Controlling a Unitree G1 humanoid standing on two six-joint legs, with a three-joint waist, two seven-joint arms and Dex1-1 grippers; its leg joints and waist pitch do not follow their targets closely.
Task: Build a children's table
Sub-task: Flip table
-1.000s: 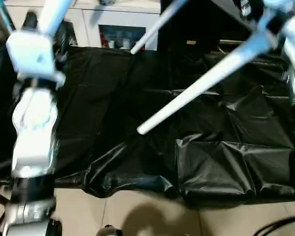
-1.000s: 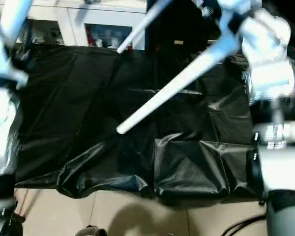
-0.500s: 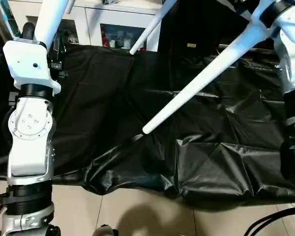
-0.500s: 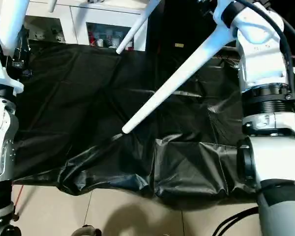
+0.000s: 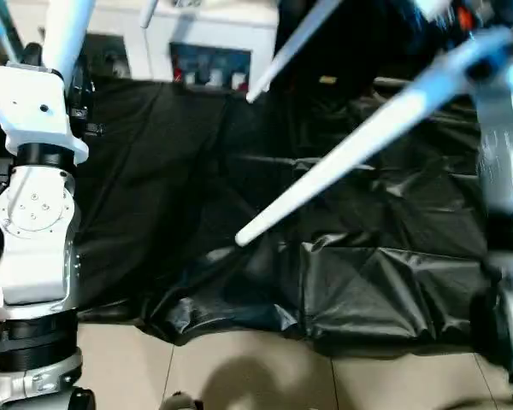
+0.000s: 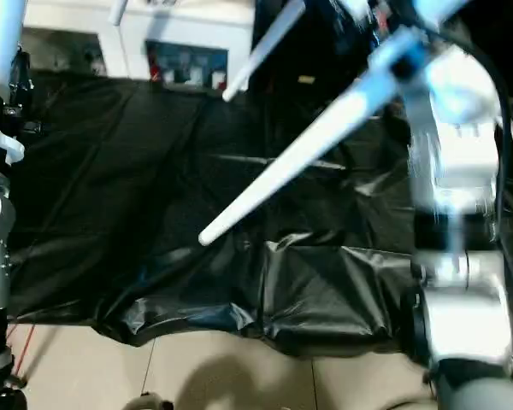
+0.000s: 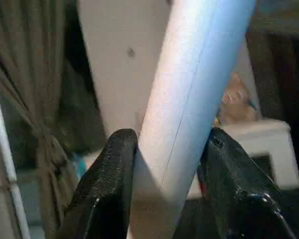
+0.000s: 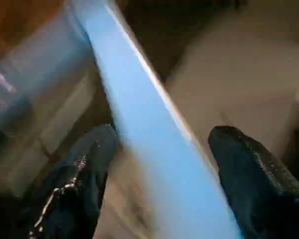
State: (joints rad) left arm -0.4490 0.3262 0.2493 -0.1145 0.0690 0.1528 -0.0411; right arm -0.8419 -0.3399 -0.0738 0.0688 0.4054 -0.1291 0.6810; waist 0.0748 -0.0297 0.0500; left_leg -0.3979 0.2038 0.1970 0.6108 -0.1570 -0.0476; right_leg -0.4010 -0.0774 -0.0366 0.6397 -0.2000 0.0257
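the left gripper has its two black fingers pressed against either side of a white tapered leg, clamped on it, and in the head views that leg rises past the left arm toward the top edge. the right gripper stands wider, its fingers apart from a second leg that passes between them (blurred, so contact cannot be told). this second leg slants down over the black sheet, its free end above the crumpled folds. a third leg angles up before the white cabinet behind.
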